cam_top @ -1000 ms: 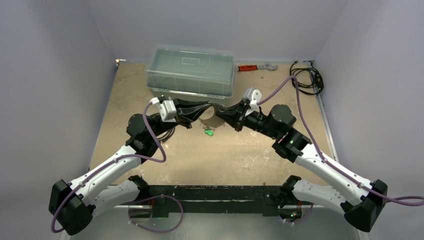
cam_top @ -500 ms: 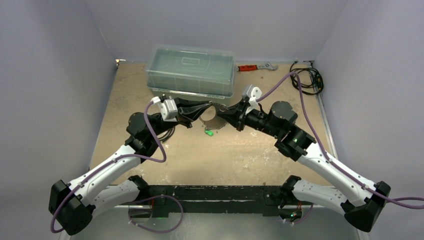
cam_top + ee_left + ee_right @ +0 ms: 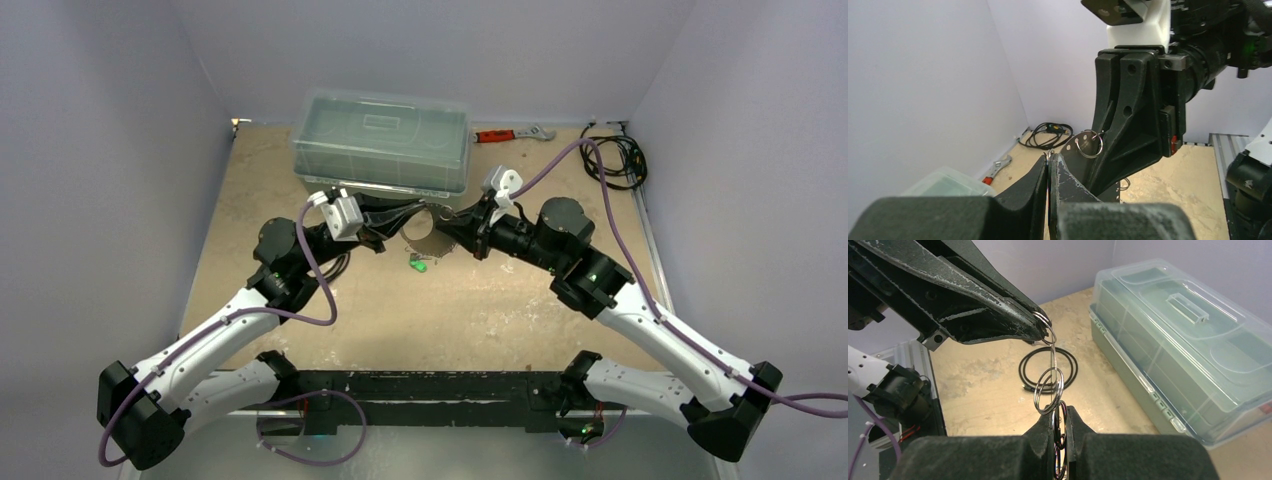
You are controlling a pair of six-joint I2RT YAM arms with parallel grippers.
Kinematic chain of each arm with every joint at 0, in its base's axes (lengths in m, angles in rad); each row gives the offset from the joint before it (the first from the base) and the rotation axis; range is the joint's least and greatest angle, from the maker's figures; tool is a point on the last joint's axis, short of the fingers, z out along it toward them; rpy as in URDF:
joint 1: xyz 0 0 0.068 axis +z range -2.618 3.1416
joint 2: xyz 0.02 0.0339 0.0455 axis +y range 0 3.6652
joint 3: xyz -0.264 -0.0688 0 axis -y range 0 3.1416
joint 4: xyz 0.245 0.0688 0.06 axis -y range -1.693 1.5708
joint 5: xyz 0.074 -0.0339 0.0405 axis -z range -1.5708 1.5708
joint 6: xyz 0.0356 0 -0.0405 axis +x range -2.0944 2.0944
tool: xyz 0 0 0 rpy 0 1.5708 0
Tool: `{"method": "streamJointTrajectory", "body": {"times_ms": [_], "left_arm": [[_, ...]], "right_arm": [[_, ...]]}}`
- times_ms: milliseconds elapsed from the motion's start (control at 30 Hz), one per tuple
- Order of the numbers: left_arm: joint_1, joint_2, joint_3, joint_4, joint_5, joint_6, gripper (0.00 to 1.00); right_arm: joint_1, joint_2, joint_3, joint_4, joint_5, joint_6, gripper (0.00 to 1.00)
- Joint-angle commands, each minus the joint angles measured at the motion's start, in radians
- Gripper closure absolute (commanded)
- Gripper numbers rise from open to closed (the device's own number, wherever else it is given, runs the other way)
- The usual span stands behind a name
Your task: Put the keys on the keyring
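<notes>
centre frame: my left gripper (image 3: 427, 207) and right gripper (image 3: 444, 219) both pinch the keyring (image 3: 1049, 390) aloft; green key (image 3: 418, 265) lies on the table (image 3: 480, 310) below.

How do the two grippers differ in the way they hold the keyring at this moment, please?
The left gripper pinches the small ring at one end of the keyring; the right gripper clamps the other end, at the bigger ring. In the overhead view the left gripper reaches in from the left, the right gripper from the right. Both are shut on the keyring, holding it above the table.
</notes>
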Motion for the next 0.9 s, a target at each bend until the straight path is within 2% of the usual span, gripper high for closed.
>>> {"method": "streamJointTrajectory", "body": {"times_ms": [0, 367, 633, 867], "left_arm": [[0.011, 0.024, 0.036, -0.059, -0.107, 0.053, 1.00], [-0.020, 0.044, 0.087, -0.214, -0.247, 0.198, 1.00], [-0.034, 0.048, 0.094, -0.258, -0.301, 0.262, 1.00], [-0.039, 0.047, 0.093, -0.283, -0.348, 0.302, 1.00]], "right_arm": [[0.017, 0.001, 0.093, 0.012, 0.029, -0.015, 1.00], [0.086, 0.048, 0.158, -0.071, 0.143, -0.061, 1.00], [0.117, 0.071, 0.197, -0.088, 0.223, -0.061, 1.00], [0.118, 0.075, 0.211, -0.112, 0.183, -0.066, 1.00]]}}
